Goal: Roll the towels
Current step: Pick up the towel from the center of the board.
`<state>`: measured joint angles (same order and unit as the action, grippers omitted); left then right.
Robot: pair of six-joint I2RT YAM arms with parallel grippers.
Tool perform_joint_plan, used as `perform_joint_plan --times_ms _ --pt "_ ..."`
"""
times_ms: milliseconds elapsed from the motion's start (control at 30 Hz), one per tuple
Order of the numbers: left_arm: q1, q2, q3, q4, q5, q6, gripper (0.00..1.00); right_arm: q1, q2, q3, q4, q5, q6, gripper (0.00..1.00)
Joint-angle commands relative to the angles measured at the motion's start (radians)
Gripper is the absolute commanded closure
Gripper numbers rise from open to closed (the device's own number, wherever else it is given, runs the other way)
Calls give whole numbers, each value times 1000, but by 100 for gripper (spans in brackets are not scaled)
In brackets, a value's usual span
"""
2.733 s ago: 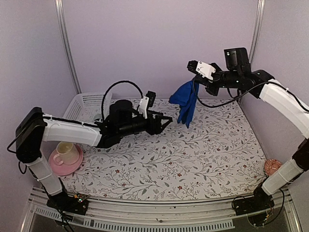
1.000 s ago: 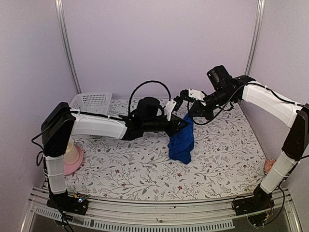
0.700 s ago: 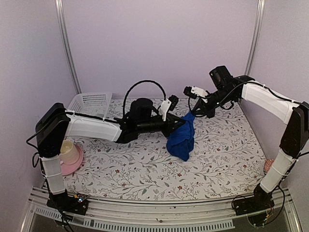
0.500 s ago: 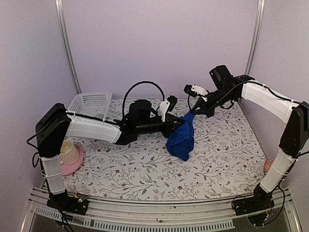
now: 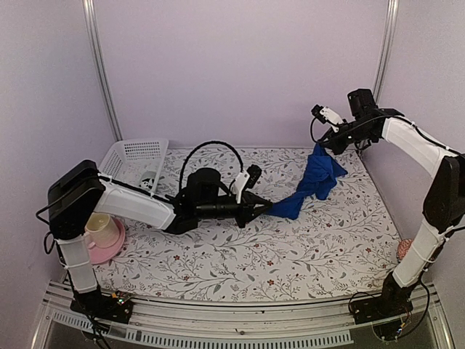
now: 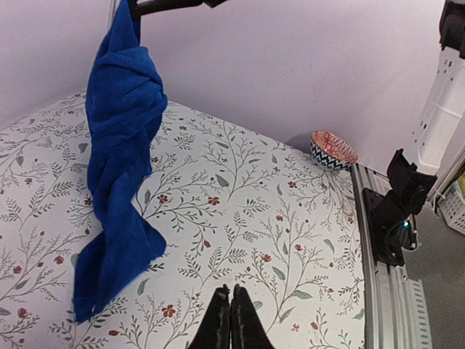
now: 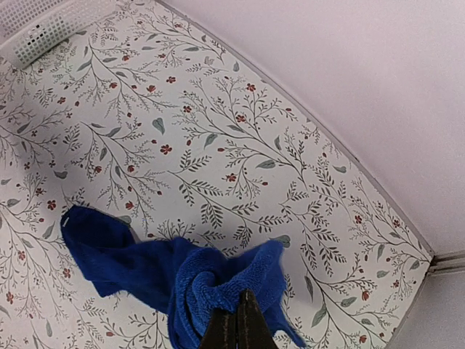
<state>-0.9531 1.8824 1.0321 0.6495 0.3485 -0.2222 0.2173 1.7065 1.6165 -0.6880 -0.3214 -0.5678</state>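
Note:
A royal-blue towel (image 5: 314, 178) hangs twisted from my right gripper (image 5: 320, 146) at the back right, and its lower end trails onto the flowered table. In the right wrist view the right gripper (image 7: 240, 294) is shut on a bunched fold of the towel (image 7: 207, 273). My left gripper (image 5: 267, 209) lies low over the table, its tip just left of the towel's lower end. The left wrist view shows that gripper (image 6: 231, 290) shut with nothing between its fingers. There the towel (image 6: 120, 145) hangs to the left, apart from the fingers.
A white slotted basket (image 5: 134, 156) stands at the back left. A pink plate (image 5: 93, 249) with a cup on it sits at the left edge under the left arm. A small patterned bowl (image 5: 409, 251) rests by the right edge, near the right arm's base.
My right gripper has carried the towel's top to the right, stretching the cloth out. My left gripper has dropped lower, shut and empty.

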Motion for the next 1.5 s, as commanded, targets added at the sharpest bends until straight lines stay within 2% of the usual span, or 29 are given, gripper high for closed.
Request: perform_joint_plan --times_ms 0,133,300,367,467,567,800,1000,1300,1467 --pt "-15 13 -29 82 50 -42 96 25 -70 32 39 -79 -1 98" --pt "-12 -10 -83 141 57 -73 94 33 -136 23 -17 -274 -103 98" --pt "-12 -119 -44 31 -3 5 75 109 -311 -49 -181 -544 -445 97" --pt "-12 -167 -29 -2 -26 36 73 158 -411 -128 -138 -531 -568 96" --pt "-10 -217 0 -49 -46 90 65 171 -452 -179 -16 -384 -521 92" --pt "-8 -237 26 -86 -32 135 60 167 -359 -122 -12 -225 -435 97" --pt "-9 -170 91 -74 127 131 56 162 -239 18 -21 -94 -288 98" --pt "-23 -45 193 -105 78 157 56 171 -272 23 -21 -221 -253 98" --pt "-22 25 279 -134 -71 178 56 172 -271 -35 -19 -239 -274 98" --pt "-16 70 329 -139 -17 149 56 177 -288 -73 -21 -290 -313 98"
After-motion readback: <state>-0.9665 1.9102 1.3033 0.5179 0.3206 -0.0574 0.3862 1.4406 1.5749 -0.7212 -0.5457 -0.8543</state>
